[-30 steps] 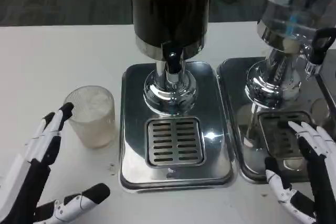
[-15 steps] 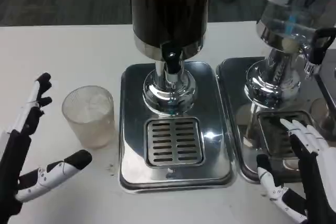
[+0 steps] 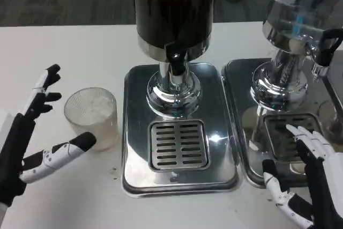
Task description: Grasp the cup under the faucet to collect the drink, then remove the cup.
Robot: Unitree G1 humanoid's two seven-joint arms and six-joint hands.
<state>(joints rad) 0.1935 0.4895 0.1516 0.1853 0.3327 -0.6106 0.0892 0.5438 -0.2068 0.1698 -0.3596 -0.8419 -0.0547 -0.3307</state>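
Standing on the white table [image 3: 69,46] are two drink dispensers, each on its own shiny steel drip tray with a slotted grate. One dispenser [image 3: 174,9] holds a dark drink, and its black-handled faucet [image 3: 176,60] hangs above the middle tray [image 3: 134,132]; the second dispenser [image 3: 300,20], at the right edge, has a clear tank over the other tray [image 3: 241,105]. Two robot hands reach in from below. The left hand [image 3: 32,138] is spread wide and holds nothing, its thumb tip just beside the cup, upper fingers apart from it. The right hand [image 3: 308,186] is likewise splayed and empty, hovering over the right tray's grate. One cup [image 3: 91,116] is on the table: a ribbed, translucent tumbler, upright (something pale and frosty shows inside). It sits left of the middle tray, well off from the faucet.
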